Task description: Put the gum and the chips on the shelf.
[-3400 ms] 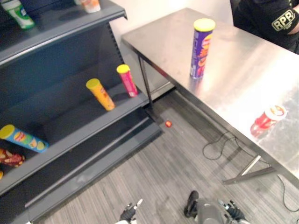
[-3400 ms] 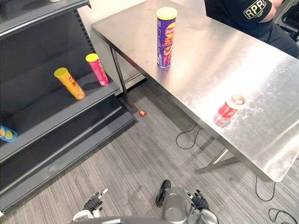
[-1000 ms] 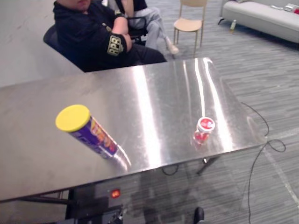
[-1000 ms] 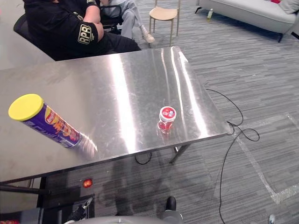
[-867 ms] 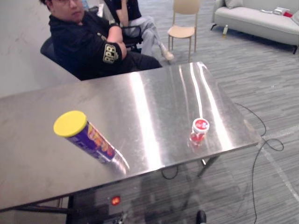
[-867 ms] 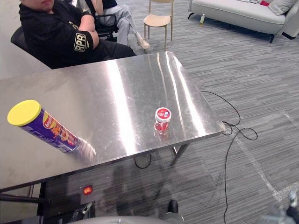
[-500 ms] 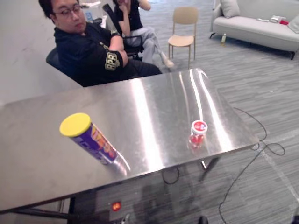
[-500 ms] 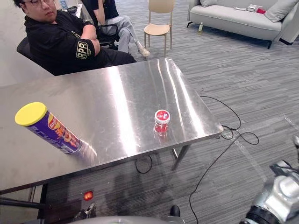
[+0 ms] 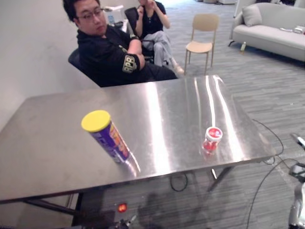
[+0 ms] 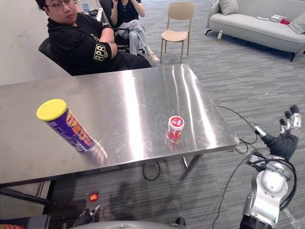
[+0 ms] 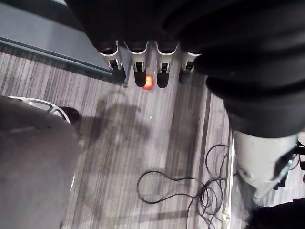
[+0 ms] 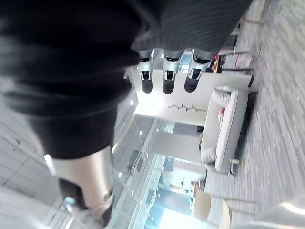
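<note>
The left hand (image 11: 138, 76) hangs low and the right hand (image 10: 285, 138) waits at lower right, both with fingers straight and empty, so I think the right one should rise and close squarely round the gum jar (image 10: 175, 128) mid-frame on the bench (image 10: 138, 90), with the chips can (image 10: 66, 125) at left.

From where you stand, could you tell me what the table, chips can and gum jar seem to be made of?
The table is likely brushed stainless steel: silvery, with streaked glare and faint reflections. The chips can is probably printed cardboard with a glossy purple wrap, and its yellow lid looks like plastic. The gum jar appears to be plastic, with a red body and a white-and-red cap, though I can't be certain.
</note>
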Controlling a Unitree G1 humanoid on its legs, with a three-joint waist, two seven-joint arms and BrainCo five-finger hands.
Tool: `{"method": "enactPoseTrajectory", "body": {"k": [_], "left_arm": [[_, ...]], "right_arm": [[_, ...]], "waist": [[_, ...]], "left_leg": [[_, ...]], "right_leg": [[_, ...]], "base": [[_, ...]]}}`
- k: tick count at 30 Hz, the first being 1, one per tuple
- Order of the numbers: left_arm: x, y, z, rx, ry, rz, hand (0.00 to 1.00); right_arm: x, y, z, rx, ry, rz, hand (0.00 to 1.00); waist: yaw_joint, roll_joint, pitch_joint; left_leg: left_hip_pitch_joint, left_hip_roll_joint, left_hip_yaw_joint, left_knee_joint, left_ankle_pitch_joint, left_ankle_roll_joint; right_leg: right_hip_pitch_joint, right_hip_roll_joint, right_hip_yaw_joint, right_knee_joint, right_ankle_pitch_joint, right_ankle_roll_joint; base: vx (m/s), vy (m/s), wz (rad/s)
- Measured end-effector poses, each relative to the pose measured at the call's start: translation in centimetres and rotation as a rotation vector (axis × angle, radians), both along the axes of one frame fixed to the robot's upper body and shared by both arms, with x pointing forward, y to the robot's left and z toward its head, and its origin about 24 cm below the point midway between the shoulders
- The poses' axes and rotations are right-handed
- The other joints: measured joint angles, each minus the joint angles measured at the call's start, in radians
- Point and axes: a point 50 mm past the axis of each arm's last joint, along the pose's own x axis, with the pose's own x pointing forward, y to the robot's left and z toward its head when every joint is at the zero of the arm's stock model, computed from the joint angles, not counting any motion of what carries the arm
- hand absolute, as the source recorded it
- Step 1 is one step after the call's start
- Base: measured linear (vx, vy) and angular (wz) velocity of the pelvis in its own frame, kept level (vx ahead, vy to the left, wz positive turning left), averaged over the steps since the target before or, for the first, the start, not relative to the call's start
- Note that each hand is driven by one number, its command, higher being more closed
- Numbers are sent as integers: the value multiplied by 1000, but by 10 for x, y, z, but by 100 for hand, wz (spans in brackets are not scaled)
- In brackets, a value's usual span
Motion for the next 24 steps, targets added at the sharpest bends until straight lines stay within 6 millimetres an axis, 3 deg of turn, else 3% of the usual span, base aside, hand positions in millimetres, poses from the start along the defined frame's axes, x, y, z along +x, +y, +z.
{"method": "enactPoseTrajectory", "body": {"k": [4, 11, 18, 24], "left_arm": [[-1, 5, 1, 7, 4, -23, 0], [-18, 7, -1, 11, 44, -14, 0], [-19, 8, -1, 13, 49, -17, 0], [-19, 10, -1, 30, 62, -80, 0]], "right_arm": [[8, 17, -8, -4, 48, 118, 0], [7, 30, -14, 17, 74, 226, 0], [7, 53, -20, 32, 105, 391, 0], [2, 56, -28, 54, 129, 395, 0]], "waist": [[2, -11, 0], [2, -11, 0], [4, -15, 2], [1, -20, 6]], "left_leg": [[-10, -1, -30, 13, 0, 0], [-23, 1, -56, 18, 5, 5], [-37, 1, -91, 35, 5, 5], [-50, 6, -91, 49, 3, 4]], "right_leg": [[5, -4, -20, 0, -1, 1], [7, -5, -44, 0, -1, 1], [23, -3, -74, 0, -1, 1], [16, -3, -72, 0, -1, 1]], "base": [[-88, -23, 12], [-41, -14, 9], [1, -2, 14], [-24, -3, 0]]}}
